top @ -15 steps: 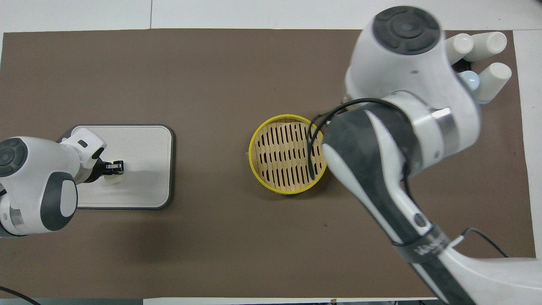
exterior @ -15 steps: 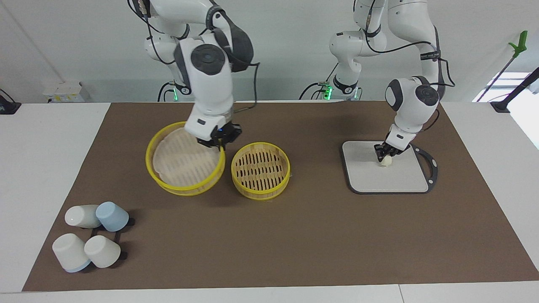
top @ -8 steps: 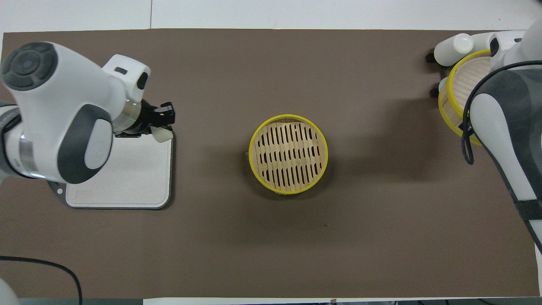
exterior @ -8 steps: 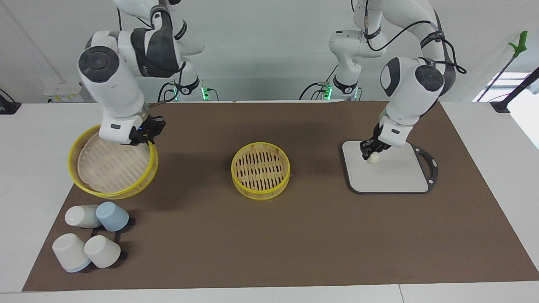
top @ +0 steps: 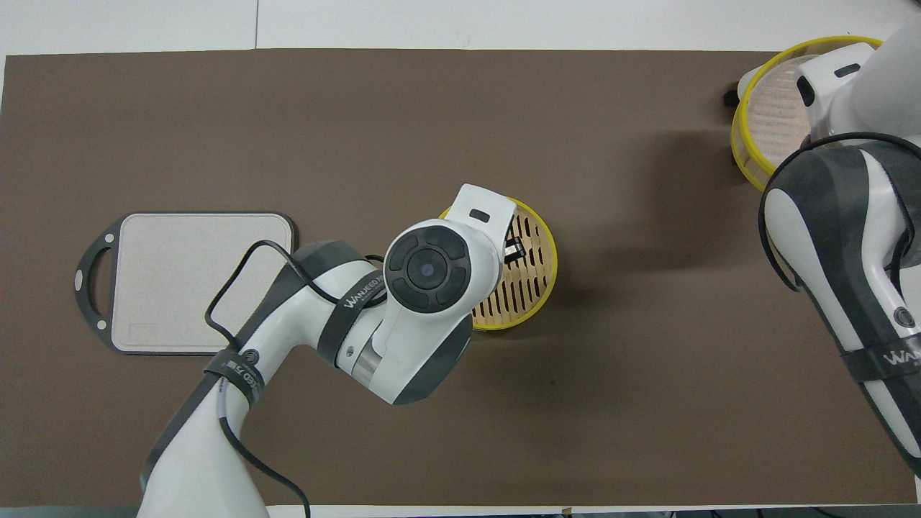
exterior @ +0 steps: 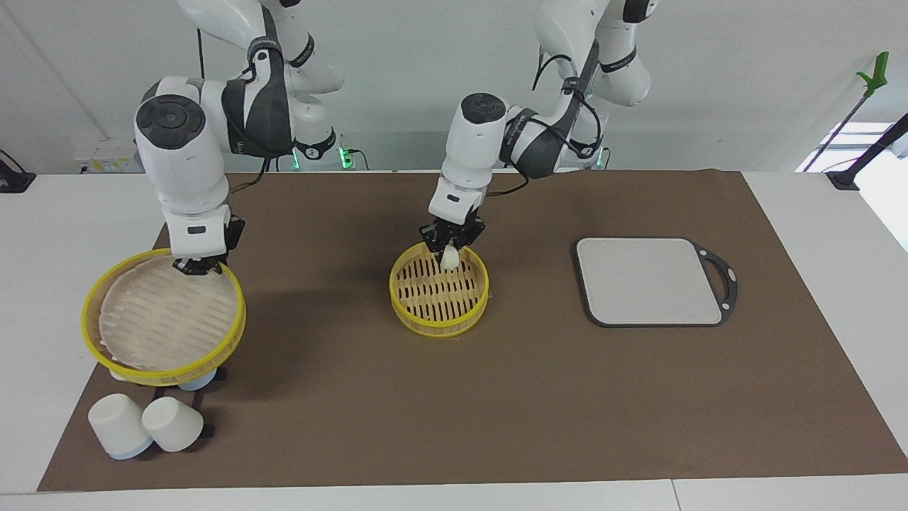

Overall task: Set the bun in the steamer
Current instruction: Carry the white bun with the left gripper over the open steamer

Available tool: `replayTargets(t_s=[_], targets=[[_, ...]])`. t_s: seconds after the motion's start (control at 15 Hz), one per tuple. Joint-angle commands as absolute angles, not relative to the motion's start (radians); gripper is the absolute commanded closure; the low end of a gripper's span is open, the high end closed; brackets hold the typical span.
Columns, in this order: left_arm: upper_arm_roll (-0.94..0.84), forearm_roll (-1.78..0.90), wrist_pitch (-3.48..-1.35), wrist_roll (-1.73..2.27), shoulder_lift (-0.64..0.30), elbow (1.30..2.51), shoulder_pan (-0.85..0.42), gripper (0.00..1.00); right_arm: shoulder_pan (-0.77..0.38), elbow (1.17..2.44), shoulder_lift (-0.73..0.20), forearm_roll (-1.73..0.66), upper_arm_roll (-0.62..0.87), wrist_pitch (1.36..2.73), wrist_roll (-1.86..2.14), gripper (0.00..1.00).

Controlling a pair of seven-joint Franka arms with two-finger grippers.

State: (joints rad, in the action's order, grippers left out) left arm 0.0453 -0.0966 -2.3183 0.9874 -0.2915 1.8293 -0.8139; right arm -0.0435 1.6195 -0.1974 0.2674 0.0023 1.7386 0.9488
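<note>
Holding the bun [exterior: 448,258] pinched in my left tool [exterior: 450,249] just over the steamer [exterior: 439,312]; it looks soft and light, so I'd grip gently. My right tool [exterior: 199,266] pinches the lid [exterior: 164,319] above the cups [exterior: 144,424].

I am holding the bun [exterior: 448,259] pinched in my left gripper [exterior: 450,248] over the steamer [exterior: 439,294] basket; my right gripper [exterior: 198,266] is clamping the rim of the lid [exterior: 164,325], hanging over the cups [exterior: 142,424] at the right arm's end
</note>
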Motion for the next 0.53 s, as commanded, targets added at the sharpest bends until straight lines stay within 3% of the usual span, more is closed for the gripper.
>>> replayTargets(t_s=[0.0, 0.2, 0.27, 0.33, 0.4, 0.47], targets=[[0.071, -0.094, -2.414, 0.996, -0.373, 1.851, -0.851, 0.66, -0.014, 1.687, -0.149, 0.293, 0.009, 1.781, 0.976, 1.0], [0.069, -0.094, -2.428, 0.997, -0.388, 1.852, -0.853, 0.64, -0.014, 1.689, -0.149, 0.291, 0.009, 1.784, 0.976, 1.0], [0.069, -0.095, -2.433, 1.005, -0.388, 1.853, -0.853, 0.5, -0.014, 1.689, -0.147, 0.291, 0.009, 1.784, 0.976, 1.0], [0.069, -0.094, -2.433, 1.023, -0.388, 1.853, -0.853, 0.29, -0.014, 1.689, -0.147, 0.291, 0.009, 1.786, 0.976, 1.0], [0.069, -0.095, -2.431, 1.04, -0.387, 1.852, -0.853, 0.01, -0.014, 1.689, -0.149, 0.291, 0.009, 1.786, 0.976, 1.0], [0.068, -0.094, -2.425, 1.054, -0.382, 1.85, -0.851, 0.0, -0.014, 1.689, -0.147, 0.291, 0.009, 1.786, 0.976, 1.0]])
